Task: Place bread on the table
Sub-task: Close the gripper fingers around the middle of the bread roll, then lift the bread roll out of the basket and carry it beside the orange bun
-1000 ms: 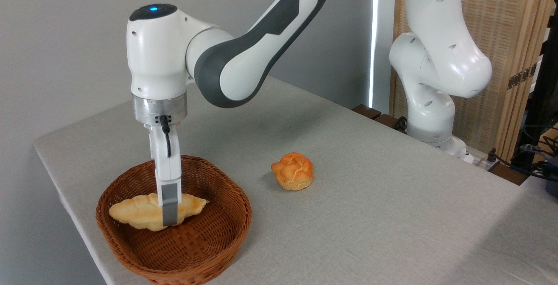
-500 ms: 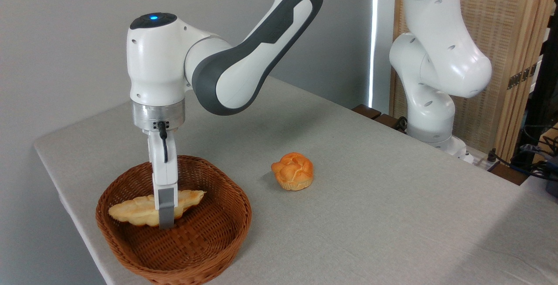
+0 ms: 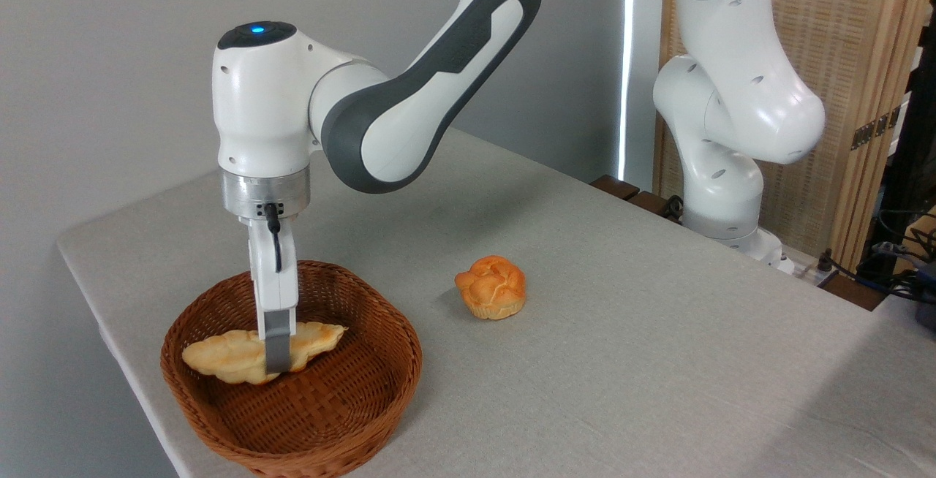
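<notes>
- Your gripper (image 3: 276, 361) is closing across the middle of the bread (image 3: 234, 355).
- You see the bread inside the wicker basket (image 3: 344, 419) — left on the table (image 3: 621, 332).
- A round bun (image 3: 491, 286) sits apart.

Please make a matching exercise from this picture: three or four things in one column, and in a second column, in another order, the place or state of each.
Things:
1. bread
2. bun
3. basket
4. tool

Places or states:
A. stands near the table's left front edge
B. lies alone on the grey cloth
C. reaches down into the basket, across the bread
D. is inside the basket

Pairs: 1-D, 2-B, 3-A, 4-C
</notes>
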